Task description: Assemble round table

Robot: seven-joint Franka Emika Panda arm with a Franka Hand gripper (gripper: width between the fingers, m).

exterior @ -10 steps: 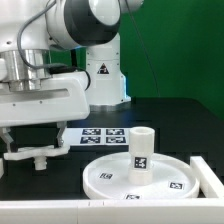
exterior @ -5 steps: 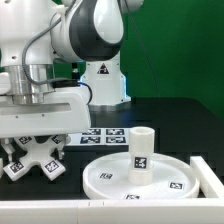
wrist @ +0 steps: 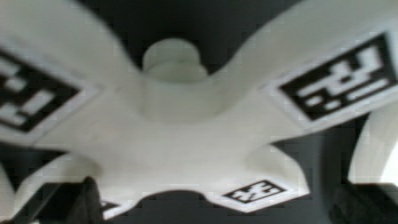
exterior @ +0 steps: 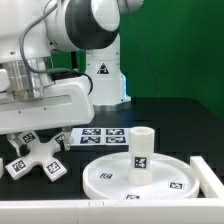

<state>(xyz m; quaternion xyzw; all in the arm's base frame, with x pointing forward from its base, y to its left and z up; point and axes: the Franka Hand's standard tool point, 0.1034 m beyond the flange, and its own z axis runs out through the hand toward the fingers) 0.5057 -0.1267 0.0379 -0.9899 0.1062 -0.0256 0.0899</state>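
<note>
- The gripper (exterior: 36, 137) has its fingers spread wide, pinching nothing.
- The cross-shaped foot (exterior: 35, 159) lies flat just beneath them.
- The post (exterior: 141, 148) stands upright on the round disc (exterior: 104, 178), well apart from the fingers.
- The marker board (exterior: 101, 135) lies between.

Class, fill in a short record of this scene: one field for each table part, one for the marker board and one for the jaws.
disc: lies on the table, toward the exterior view's right
post: upright on the disc
cross-shaped foot: on the table at the exterior view's left, apart from the disc
marker board: flat, behind the disc
jaws: open, above the cross-shaped foot
</note>
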